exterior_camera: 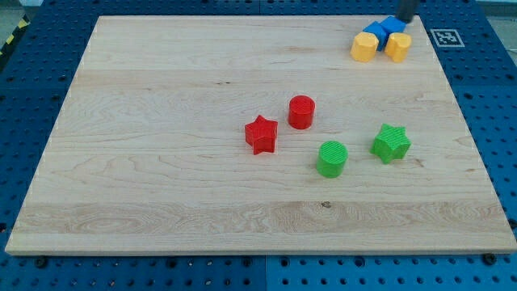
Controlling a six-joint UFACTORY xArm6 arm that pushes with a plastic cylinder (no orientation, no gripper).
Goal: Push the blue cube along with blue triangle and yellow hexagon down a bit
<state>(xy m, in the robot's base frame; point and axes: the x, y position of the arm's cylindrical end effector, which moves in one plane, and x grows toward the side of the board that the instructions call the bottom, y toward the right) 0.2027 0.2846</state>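
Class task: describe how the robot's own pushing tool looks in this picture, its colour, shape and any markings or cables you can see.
Only the lower end of a straight dark rod shows at the view's top right, cut off by the frame. My tip looks plain dark grey to black, with no visible markings, cables or sleeve. It sits just above the blue blocks and two yellow blocks.

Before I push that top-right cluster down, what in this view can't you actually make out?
- My tip: the rod is cut off by the view's top edge; whether its end touches the blue blocks is unclear.
- Blue blocks: partly hidden behind the two yellow blocks and the rod; cube and triangle cannot be told apart.
- Yellow blocks: too small to tell which is the hexagon.
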